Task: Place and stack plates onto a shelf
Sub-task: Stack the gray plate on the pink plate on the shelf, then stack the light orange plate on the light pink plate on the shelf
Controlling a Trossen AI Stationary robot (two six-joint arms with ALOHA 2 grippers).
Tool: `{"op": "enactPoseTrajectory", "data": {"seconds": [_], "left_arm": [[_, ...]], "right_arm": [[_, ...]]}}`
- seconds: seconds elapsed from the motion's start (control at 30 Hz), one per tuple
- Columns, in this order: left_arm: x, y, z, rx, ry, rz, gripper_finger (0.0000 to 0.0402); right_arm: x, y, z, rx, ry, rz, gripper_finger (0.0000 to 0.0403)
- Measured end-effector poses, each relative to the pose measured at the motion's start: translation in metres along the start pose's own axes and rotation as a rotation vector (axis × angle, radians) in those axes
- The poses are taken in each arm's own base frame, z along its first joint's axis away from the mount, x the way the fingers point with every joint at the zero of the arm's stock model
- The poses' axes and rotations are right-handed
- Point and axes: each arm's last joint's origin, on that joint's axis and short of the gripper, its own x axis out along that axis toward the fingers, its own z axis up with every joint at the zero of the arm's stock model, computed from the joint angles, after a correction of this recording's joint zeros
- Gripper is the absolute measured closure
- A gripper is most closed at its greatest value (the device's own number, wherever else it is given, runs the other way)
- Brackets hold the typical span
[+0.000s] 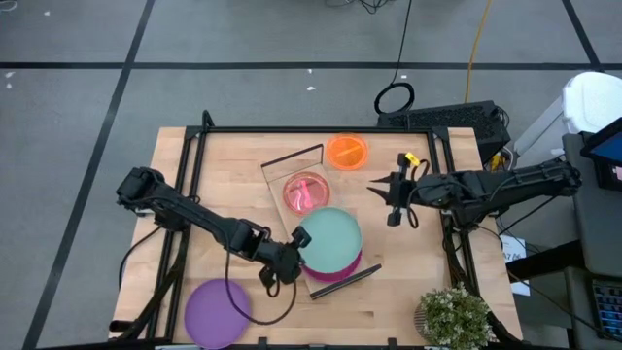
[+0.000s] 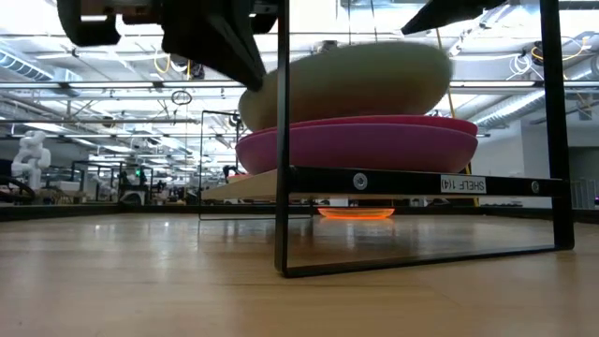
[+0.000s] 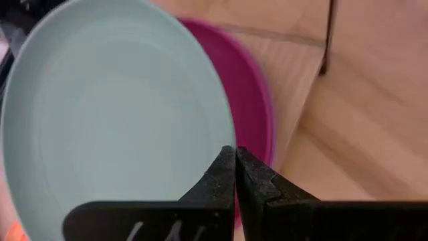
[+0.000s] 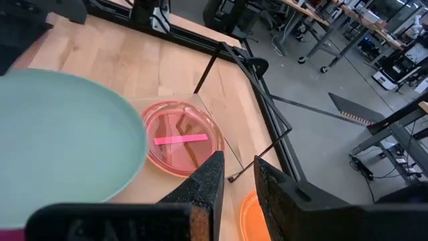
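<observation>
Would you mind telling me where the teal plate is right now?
In the high view the teal plate sits atop the magenta plate at the shelf's near end, tilted, with the left gripper shut at its left rim.

Landmark: shelf (image 1: 282,173), lying slantwise at table (image 1: 224,165) centre. On shelf's far half: small divided plate (image 1: 305,192). On shelf's near half: large plate (image 1: 342,268), second large plate (image 1: 330,239) on top, tilted, one edge raised. Left gripper (image 1: 296,238) at upper plate's left rim, fingers closed together. Another small plate (image 1: 347,151) on table just beyond shelf's far end. Another large plate (image 1: 218,311) on table, well left of shelf's near end, at table's front edge. Right gripper (image 1: 395,199) right of shelf, apart. Plant (image 1: 454,316) at table's front right corner.
</observation>
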Motion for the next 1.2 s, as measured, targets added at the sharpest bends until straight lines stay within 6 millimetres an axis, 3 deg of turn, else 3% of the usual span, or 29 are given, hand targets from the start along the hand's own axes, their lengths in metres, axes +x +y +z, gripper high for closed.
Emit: {"op": "enactPoseTrajectory", "data": {"seconds": [0.37, 1.0, 1.2], "left_arm": [[0.004, -0.001, 0.001, 0.023, -0.049, -0.063, 0.0399], [0.007, 0.003, -0.002, -0.164, -0.030, -0.052, 0.0324], [-0.015, 0.006, 0.003, -0.278, -0.057, 0.015, 0.0323]], "right_arm": [[0.000, 0.000, 0.000, -0.003, -0.001, 0.000, 0.0334], [0.001, 0.001, -0.001, -0.005, 0.004, 0.002, 0.0334], [0.016, 0.004, -0.016, 0.001, 0.036, -0.037, 0.0336]]}}
